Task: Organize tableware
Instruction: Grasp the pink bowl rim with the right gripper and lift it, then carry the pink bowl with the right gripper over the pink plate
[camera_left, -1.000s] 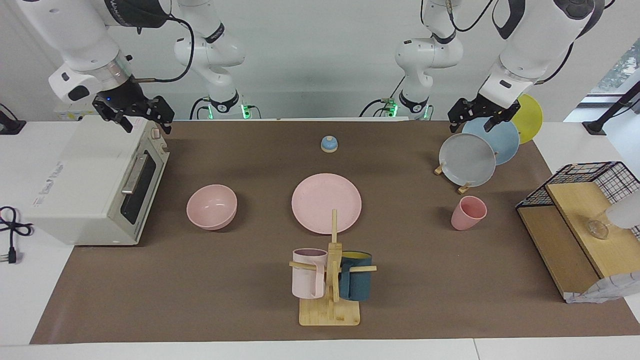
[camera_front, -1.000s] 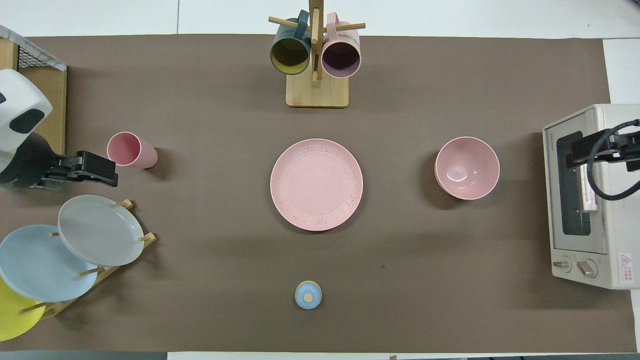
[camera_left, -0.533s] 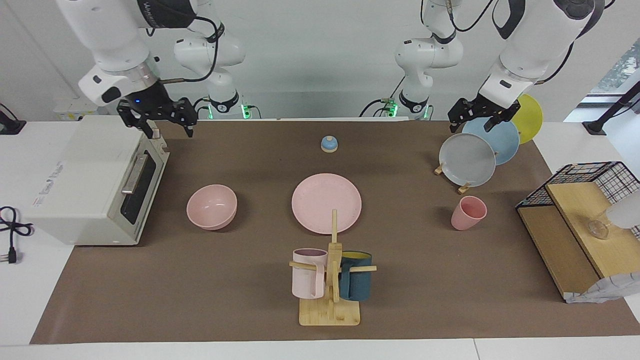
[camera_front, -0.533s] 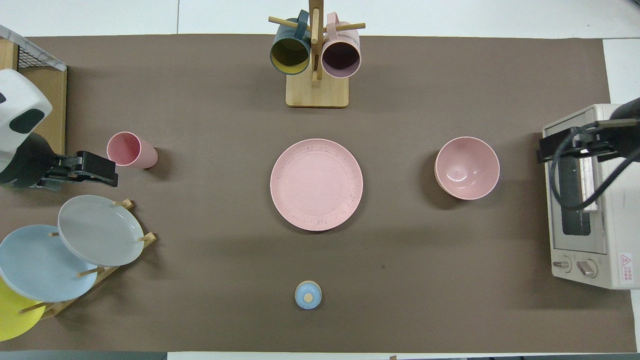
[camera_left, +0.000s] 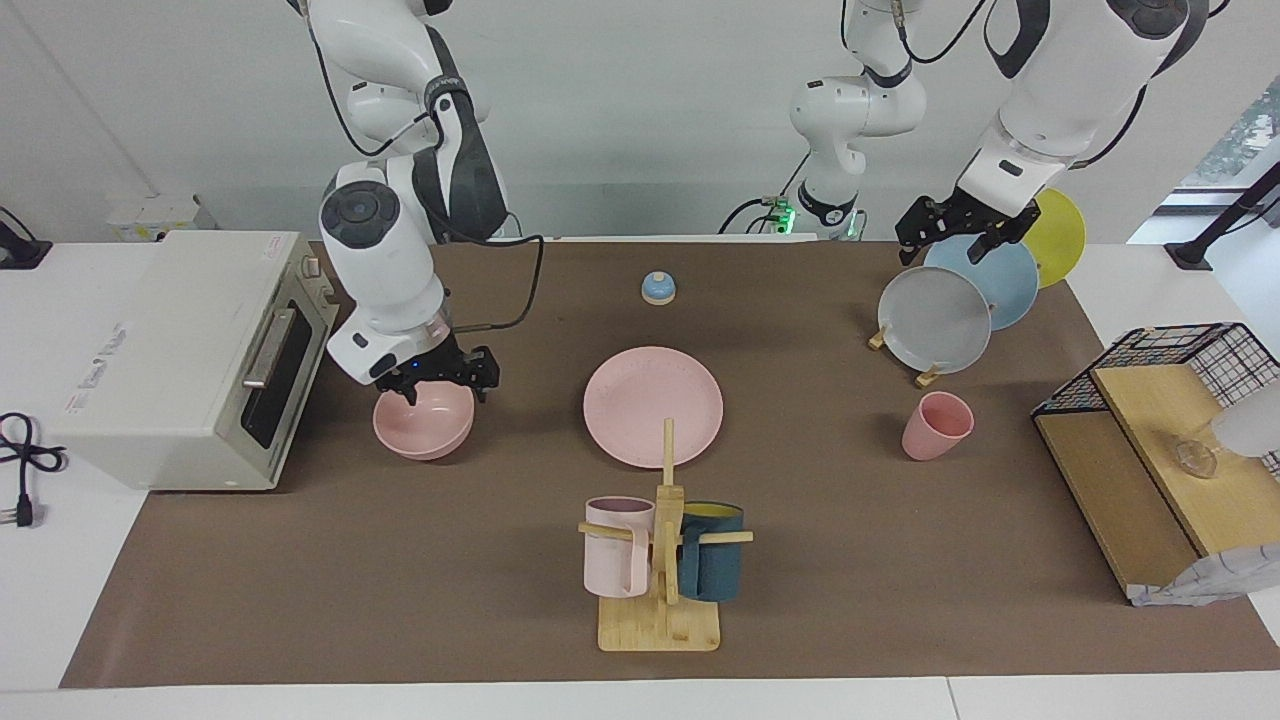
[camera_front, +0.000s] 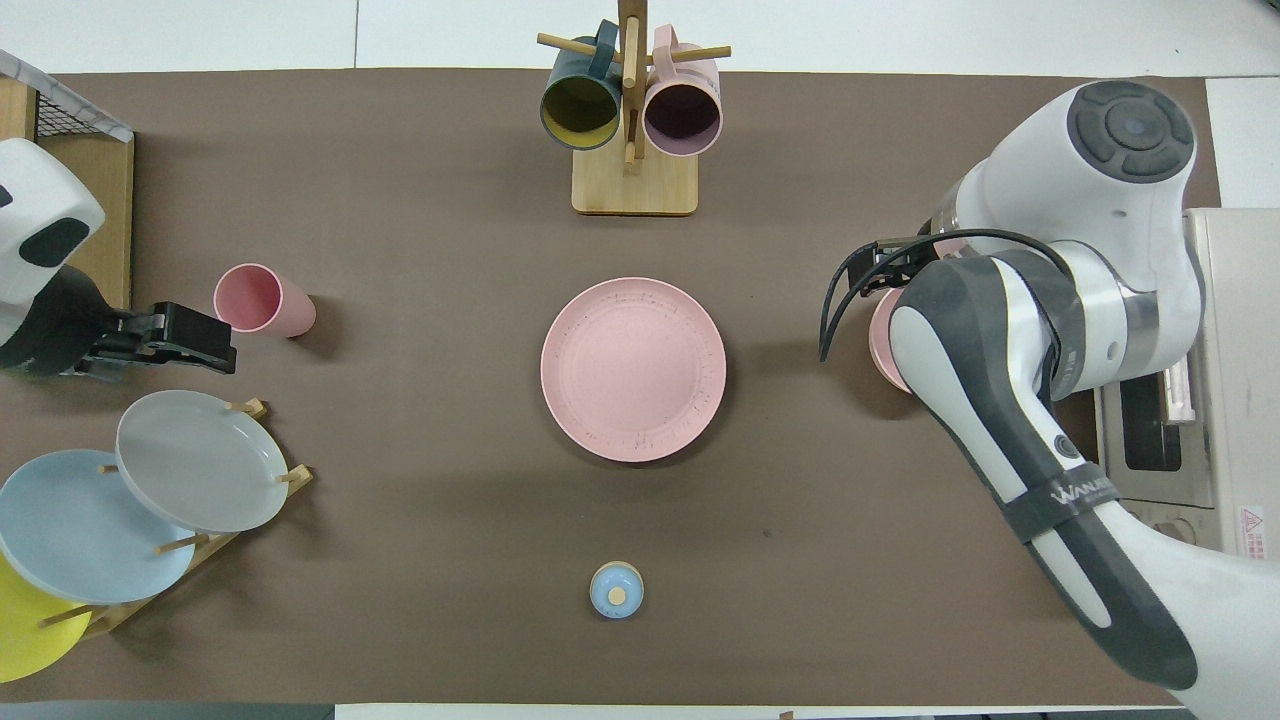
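Right gripper (camera_left: 438, 377) moved from toaster oven (camera_left: 190, 360) down onto bowl (camera_left: 424, 425); jaws open. Left gripper (camera_left: 962, 236) waits above plate rack (camera_left: 935, 318), jaws open. Plate (camera_left: 653, 405) mid-tabletop, cup (camera_left: 936, 426) toward left arm's end. Nothing stacked yet.

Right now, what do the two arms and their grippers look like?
Both arms are glossy white with dark grey joint bands and round grey joint caps. The right arm carries white WANJIE-style lettering on a dark band and a looping black cable. The right gripper and left gripper are black.
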